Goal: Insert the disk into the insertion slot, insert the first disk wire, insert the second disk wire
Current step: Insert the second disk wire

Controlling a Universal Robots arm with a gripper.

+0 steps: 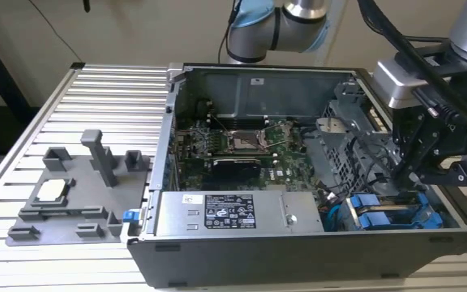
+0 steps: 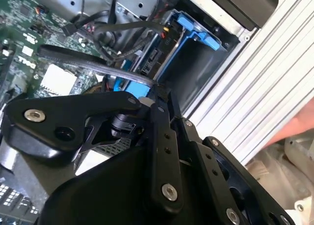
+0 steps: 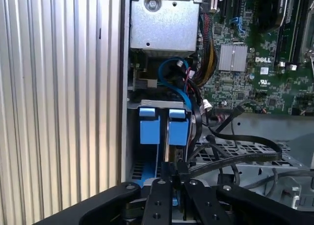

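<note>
Claw: the gripper [image 1: 408, 176] is reaching down into the open computer case [image 1: 217, 243] at the exterior view's right, its fingers drawn narrow and pressed together in both wrist views; a dark flat cable [image 2: 98, 63] is running right up to the fingertips [image 3: 172, 172], so it appears pinched on this wire, though the actual contact is hidden.

Disk: the disk [image 1: 383, 216] is sitting low in the case's near right corner in its blue carrier, just below the gripper; the two blue carrier tabs [image 3: 164, 126] are standing side by side directly ahead of the fingers in the first wrist view.

Slot: the insertion slot [image 2: 196, 68] is already holding the blue-framed disk, judged from the second wrist view; the disk step seems done.

Surroundings: the green motherboard [image 1: 233, 143] is lying left of the cage, the grey power-supply box [image 1: 225, 213] along the near wall, and a grey fixture tray [image 1: 71, 194] resting on the slatted table [image 1: 95, 97] at far left.

Risks: loose black cables [image 3: 235, 146] are crowding the cage, so the fingers could be snagging one; a connector arriving tilted could be jamming against the port; a thin pinch could be letting the wire slip or twist.
</note>
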